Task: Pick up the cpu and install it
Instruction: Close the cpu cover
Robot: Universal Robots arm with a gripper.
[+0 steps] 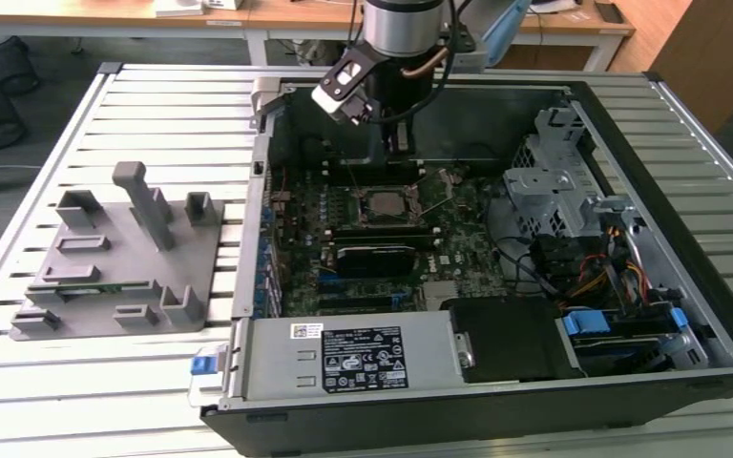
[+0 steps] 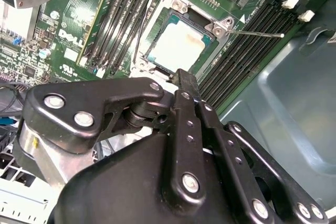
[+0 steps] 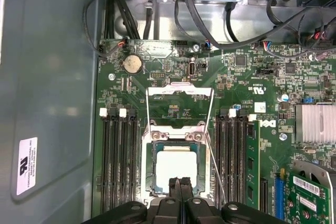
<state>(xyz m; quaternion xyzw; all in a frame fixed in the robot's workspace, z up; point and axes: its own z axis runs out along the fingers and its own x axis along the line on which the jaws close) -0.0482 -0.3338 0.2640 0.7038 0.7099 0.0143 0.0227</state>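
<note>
The pick-up part looks finished: the cpu (image 3: 176, 164) lies flat in its socket on the motherboard (image 3: 252, 77), straight below the claw's tips, its pale metal top facing up and its edges square with the socket walls. By my reading it is seated. The install is not closed off, though. The hold-down plate (image 3: 178, 87) stands swung open on the far side of the cpu from the claw, and the thin wire lever (image 3: 216, 166) lies loose beside the socket, unlatched.

The claw (image 3: 178, 182) has its two fingers pressed together with only a hairline seam between them, and nothing is gripped. In both wrist views the tips sit over the cpu's near edge (image 2: 176, 45); whether they touch it or hang just above, I cannot tell. In the exterior view the claw (image 1: 392, 153) reaches down into the open computer case (image 1: 672, 191) on the slatted bench (image 1: 150, 105)
</note>
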